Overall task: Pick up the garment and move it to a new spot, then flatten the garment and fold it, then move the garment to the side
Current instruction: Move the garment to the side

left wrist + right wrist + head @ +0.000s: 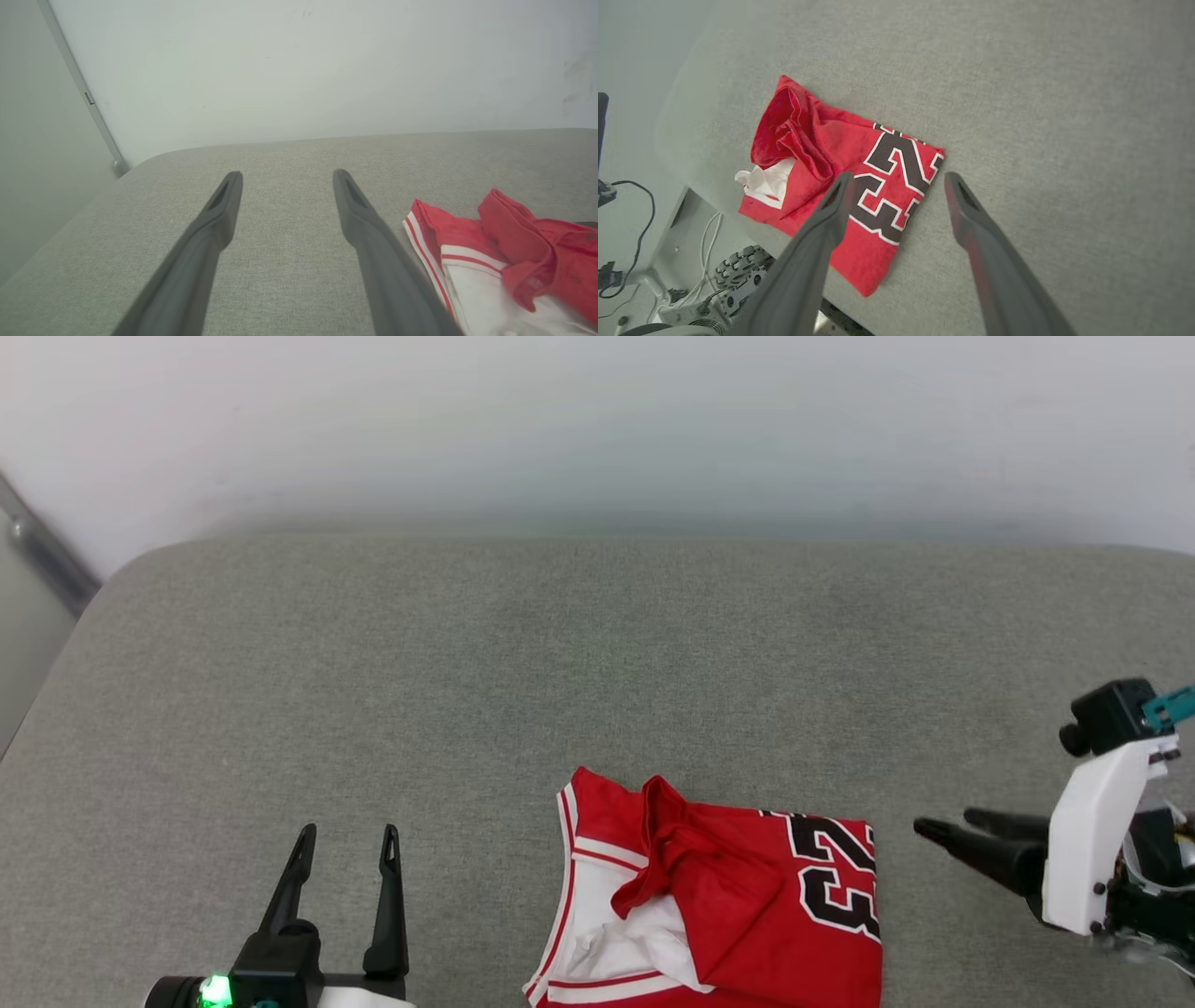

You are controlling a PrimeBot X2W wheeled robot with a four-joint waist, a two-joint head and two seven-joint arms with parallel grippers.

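Note:
The garment [747, 905], a red jersey with white sleeve cloth, striped trim and a black-and-white number, lies folded in a rough square at the near edge of the grey cushion [523, 681]. A red flap is bunched on top of it. My left gripper [347, 845] stands open over bare cushion well to the garment's left, fingers pointing away. My right gripper [948, 824] is open just to the garment's right, fingers pointing at it, apart from the cloth. The garment [504, 256] lies beside the right gripper. The right gripper [899, 179] hovers over bare cushion beside the garment.
A pale wall [597, 420] rises behind the cushion. A metal rail [42, 555] runs down at the far left. Below the cushion's near edge, the right wrist view shows cables [626, 219] and a gear-like part [738, 273] on the floor.

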